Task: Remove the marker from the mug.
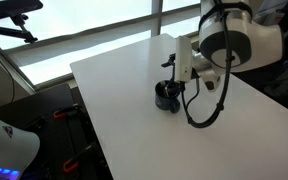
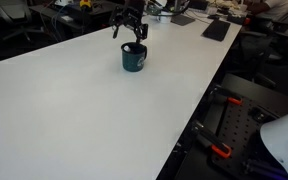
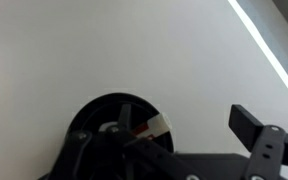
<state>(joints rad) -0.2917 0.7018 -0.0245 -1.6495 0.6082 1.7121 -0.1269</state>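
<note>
One mug (image 1: 167, 97) stands on the counter (image 1: 124, 125), well in from its edges and corners. I hold my pincer (image 2: 132, 38) at a slant, one finger over its mouth and the other out beyond the rim, jaws spread and gripping nothing, so they can drop either side of the marker (image 3: 154, 127). I take that to be the pale, reddish bit inside the rim in the wrist view; elsewhere it is too small to tell. Coming in at a slant, I need to keep clear of the rim. I judge the grasp not yet made.
</note>
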